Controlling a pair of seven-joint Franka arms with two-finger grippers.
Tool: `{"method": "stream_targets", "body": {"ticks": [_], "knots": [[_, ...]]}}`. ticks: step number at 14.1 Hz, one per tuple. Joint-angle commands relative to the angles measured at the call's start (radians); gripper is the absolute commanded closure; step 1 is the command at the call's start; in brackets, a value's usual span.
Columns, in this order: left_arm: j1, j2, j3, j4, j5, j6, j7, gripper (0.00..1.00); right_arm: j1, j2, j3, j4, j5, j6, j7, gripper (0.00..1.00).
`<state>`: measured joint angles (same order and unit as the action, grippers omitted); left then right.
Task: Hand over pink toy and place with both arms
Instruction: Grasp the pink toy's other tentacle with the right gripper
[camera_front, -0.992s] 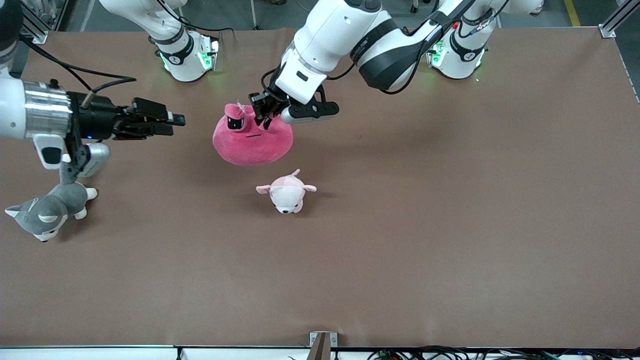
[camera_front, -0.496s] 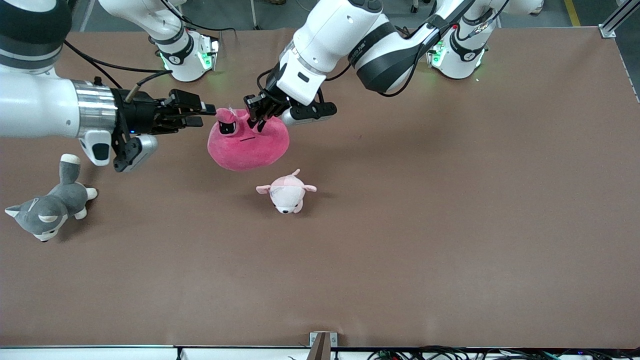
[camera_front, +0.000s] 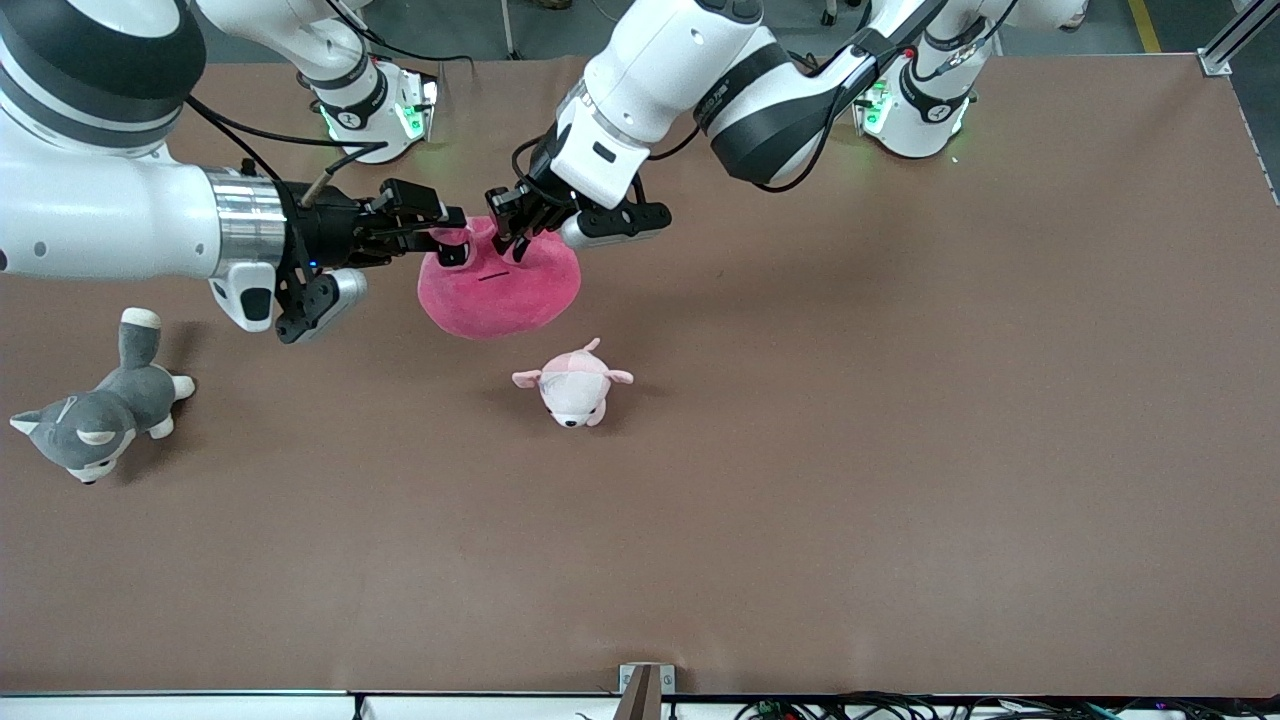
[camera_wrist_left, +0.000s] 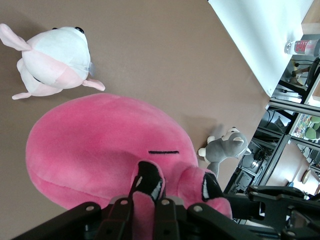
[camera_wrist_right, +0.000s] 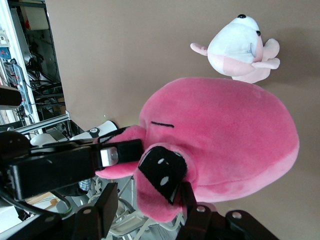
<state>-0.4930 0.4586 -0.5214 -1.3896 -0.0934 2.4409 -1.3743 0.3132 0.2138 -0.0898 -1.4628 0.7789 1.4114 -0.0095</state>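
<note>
The pink toy (camera_front: 500, 285) hangs over the table's middle, near the robots' bases. My left gripper (camera_front: 512, 228) is shut on one of its top flaps, the flap pinched between the fingers in the left wrist view (camera_wrist_left: 145, 200). My right gripper (camera_front: 445, 228) is open, with its fingers on either side of the other flap, the one with a black eye patch (camera_wrist_right: 160, 172). One finger touches that flap and the other stands apart from it. The toy fills the left wrist view (camera_wrist_left: 100, 145) and the right wrist view (camera_wrist_right: 225, 135).
A small pale pink-and-white plush (camera_front: 573, 385) lies on the brown table (camera_front: 850, 450), nearer the front camera than the pink toy. A grey-and-white husky plush (camera_front: 95, 420) lies at the right arm's end of the table.
My right gripper has moved from over the husky's end of the table to the pink toy's free flap. The left gripper and the toy have shifted slightly toward it.
</note>
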Motion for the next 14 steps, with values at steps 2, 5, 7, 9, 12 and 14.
{"method": "stream_targets", "body": {"ticks": [2,5,7,9,12,14], "knots": [[-0.018,0.020,0.008,0.031,-0.006,0.010,-0.011,0.99,0.020,-0.001,-0.011,-0.022,-0.012,0.029,-0.001,0.41],[-0.021,0.025,0.008,0.031,-0.003,0.010,-0.011,0.99,0.023,-0.001,-0.010,-0.018,-0.073,0.047,-0.004,0.41],[-0.021,0.023,0.008,0.031,-0.003,0.012,-0.011,0.99,0.024,-0.002,-0.010,-0.010,-0.105,0.049,-0.007,0.41],[-0.021,0.025,0.008,0.035,-0.006,0.010,-0.009,0.99,0.024,-0.002,-0.010,-0.008,-0.121,0.055,-0.007,0.41],[-0.021,0.026,0.008,0.043,-0.006,0.012,-0.011,0.99,0.050,-0.002,-0.010,-0.011,-0.122,0.054,0.003,0.41],[-0.021,0.026,0.008,0.043,-0.003,0.012,-0.011,0.99,0.060,-0.004,-0.008,-0.011,-0.122,0.055,0.003,0.41]]}}
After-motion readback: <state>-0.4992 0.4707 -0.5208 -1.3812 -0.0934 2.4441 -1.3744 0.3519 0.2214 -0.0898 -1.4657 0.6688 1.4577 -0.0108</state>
